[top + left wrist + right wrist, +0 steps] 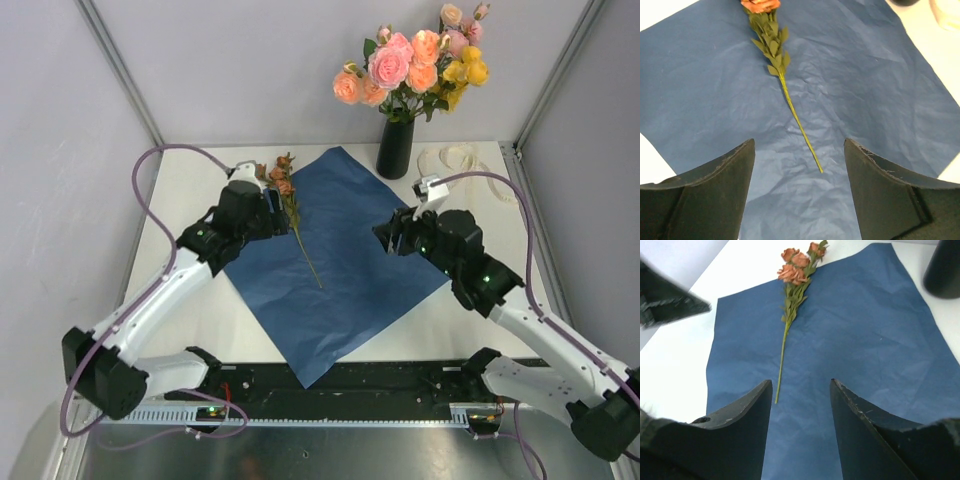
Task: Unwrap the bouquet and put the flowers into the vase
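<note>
The blue paper sheet (350, 250) lies spread flat on the table. One brownish-red rose stem (298, 235) lies on its left part, heads toward the back. The black vase (395, 150) stands behind the sheet and holds pink, peach and yellow flowers (410, 60). My left gripper (275, 215) hovers at the sheet's left edge beside the rose heads. In the left wrist view it (799, 142) is open, with the stem (790, 100) ending just ahead of the jaws. My right gripper (390, 238) is over the sheet's right part, open (801, 382) and empty, the stem (785, 340) ahead to its left.
A cream ribbon (455, 160) lies loose on the table at the back right, next to the vase. Grey walls and metal posts close in the table at the back and sides. A black rail (350, 380) with the arm bases runs along the near edge.
</note>
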You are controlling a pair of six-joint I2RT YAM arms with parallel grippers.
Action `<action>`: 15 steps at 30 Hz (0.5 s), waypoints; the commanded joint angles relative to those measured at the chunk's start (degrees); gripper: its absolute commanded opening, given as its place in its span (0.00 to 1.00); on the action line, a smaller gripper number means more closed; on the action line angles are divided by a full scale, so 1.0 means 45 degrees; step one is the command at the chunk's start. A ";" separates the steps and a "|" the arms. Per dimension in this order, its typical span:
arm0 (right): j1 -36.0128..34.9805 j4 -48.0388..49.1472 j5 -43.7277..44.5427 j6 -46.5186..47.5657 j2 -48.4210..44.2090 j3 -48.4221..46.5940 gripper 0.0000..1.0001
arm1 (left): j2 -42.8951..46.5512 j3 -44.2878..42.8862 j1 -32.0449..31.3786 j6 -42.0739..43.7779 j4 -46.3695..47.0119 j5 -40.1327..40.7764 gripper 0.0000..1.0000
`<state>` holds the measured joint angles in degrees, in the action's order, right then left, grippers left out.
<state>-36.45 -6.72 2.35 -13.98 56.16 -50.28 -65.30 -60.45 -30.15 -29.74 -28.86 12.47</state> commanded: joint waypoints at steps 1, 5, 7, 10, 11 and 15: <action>-0.0408 -0.0662 0.0187 0.0175 -0.1356 0.0529 0.54 | -0.1619 -0.1052 0.0387 -0.0294 0.0280 0.1155 0.75; -0.0453 -0.0595 0.0196 0.0315 -0.2344 0.1055 0.54 | -0.3457 -0.1467 0.0592 -0.0212 0.0873 0.1314 0.70; -0.0455 -0.0498 -0.0011 0.0314 -0.2715 0.1237 0.54 | -0.4224 -0.1587 0.0696 -0.0410 0.1117 0.1126 0.69; -0.0453 -0.0037 -0.0331 0.0255 -0.3137 0.1633 0.53 | -0.5275 -0.1756 0.0737 -0.0522 0.1584 0.0892 0.67; -0.0464 0.0123 -0.0534 0.0255 -0.3229 0.1745 0.53 | -0.5626 -0.1798 0.0740 -0.0531 0.1714 0.0828 0.66; -0.0472 0.0547 -0.0656 0.0255 -0.3422 0.1924 0.52 | -0.7095 -0.2217 0.0842 -0.0764 0.2016 0.0546 0.63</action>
<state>-38.20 -7.92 0.89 -13.32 41.76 -42.13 -93.14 -66.46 -26.92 -31.14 -24.03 15.68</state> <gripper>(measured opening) 0.525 0.650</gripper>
